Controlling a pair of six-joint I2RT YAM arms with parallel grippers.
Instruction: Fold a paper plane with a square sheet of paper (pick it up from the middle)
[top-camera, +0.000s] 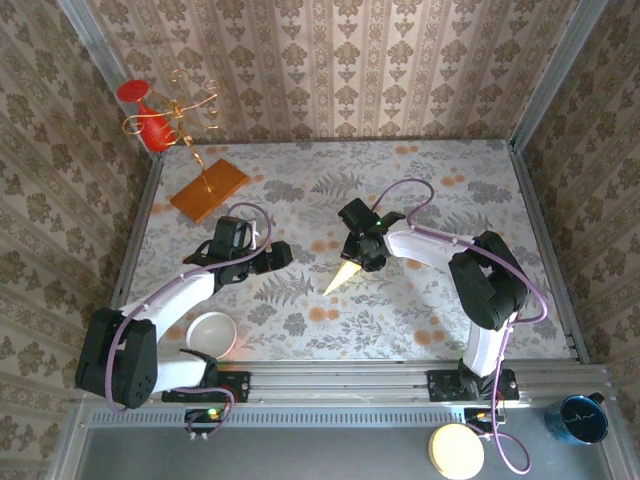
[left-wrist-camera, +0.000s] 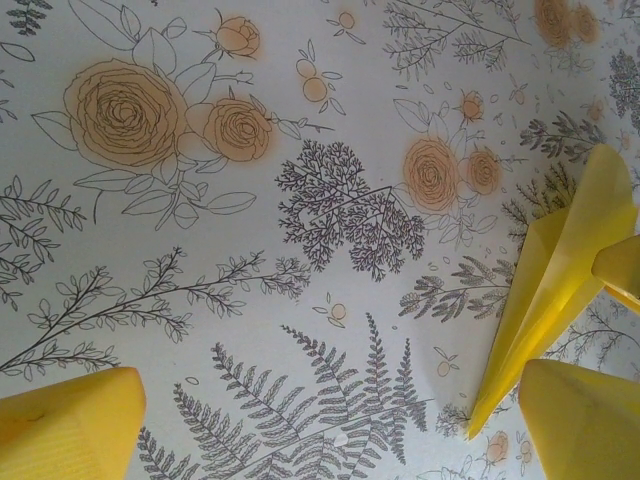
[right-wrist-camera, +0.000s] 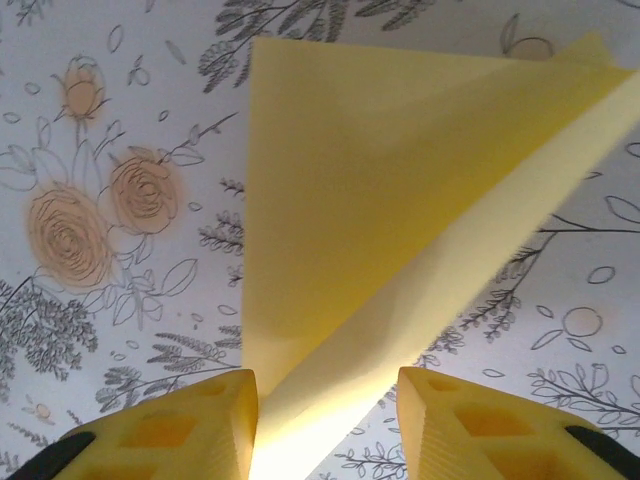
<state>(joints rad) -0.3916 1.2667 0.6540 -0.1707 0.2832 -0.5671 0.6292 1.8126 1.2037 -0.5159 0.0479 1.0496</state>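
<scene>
The square sheet of paper is folded into a pale-yellow paper plane (top-camera: 343, 274) lying on the floral tablecloth, its sharp tip pointing to the near left. My right gripper (top-camera: 362, 256) stands over its wide end. In the right wrist view the paper plane (right-wrist-camera: 380, 200) runs between the jaws of the right gripper (right-wrist-camera: 328, 425); the left finger (right-wrist-camera: 190, 425) touches it and the right finger (right-wrist-camera: 480, 425) stands apart from it. My left gripper (top-camera: 284, 256) is open, left of the plane. In the left wrist view the left gripper (left-wrist-camera: 330, 430) holds nothing, and the plane (left-wrist-camera: 560, 290) lies beside its right finger (left-wrist-camera: 585, 420).
An orange board (top-camera: 208, 190) bearing a gold wire stand lies at the far left, with a red ornament (top-camera: 148, 122) behind it. A white bowl (top-camera: 211, 333) sits near the left arm's base. Off the table at the near right are a pale round lid (top-camera: 456, 450) and a blue cup (top-camera: 582, 418).
</scene>
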